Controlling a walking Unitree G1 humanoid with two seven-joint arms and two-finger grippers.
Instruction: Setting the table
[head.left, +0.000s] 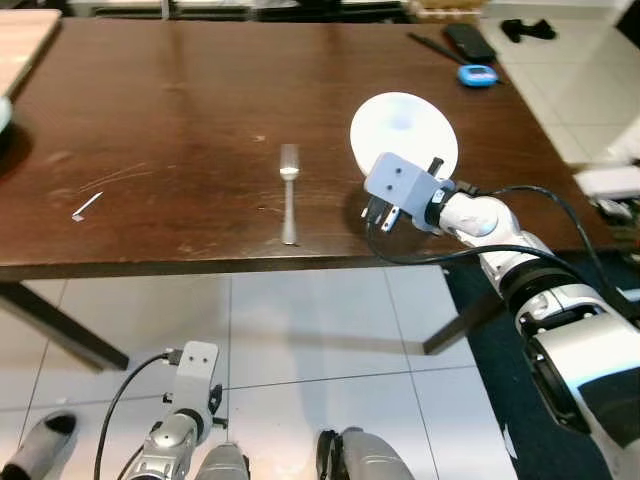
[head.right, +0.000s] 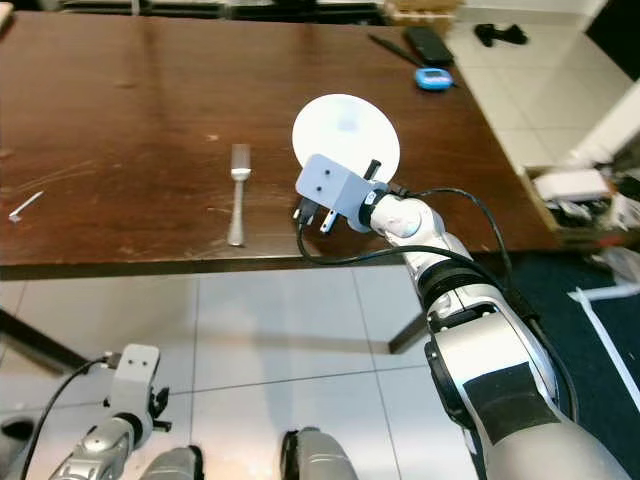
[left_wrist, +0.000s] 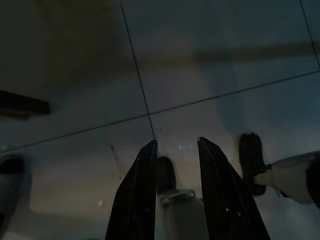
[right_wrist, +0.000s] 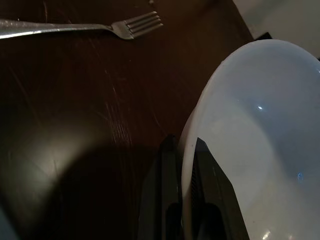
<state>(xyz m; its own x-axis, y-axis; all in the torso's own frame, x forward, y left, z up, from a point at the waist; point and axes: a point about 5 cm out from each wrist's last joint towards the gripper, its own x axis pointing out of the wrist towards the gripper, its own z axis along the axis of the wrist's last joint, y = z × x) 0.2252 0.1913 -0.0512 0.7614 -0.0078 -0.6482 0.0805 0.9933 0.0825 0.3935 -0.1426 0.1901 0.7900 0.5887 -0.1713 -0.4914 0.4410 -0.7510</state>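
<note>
Right gripper (right_wrist: 184, 200): fingers pinching the near rim of the white plate (head.left: 405, 130), holding it tilted above the table (head.left: 150, 120) near its front edge.
Fork (head.left: 289, 190): lying left of the plate, tines pointing away.
Left gripper (left_wrist: 176, 165): hanging idle over the floor, fingers slightly parted.

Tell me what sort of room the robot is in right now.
Probably a dining area in a home: a long dark wooden table on a white tiled floor, with a fork laid out and the right gripper holding a white plate.
</note>
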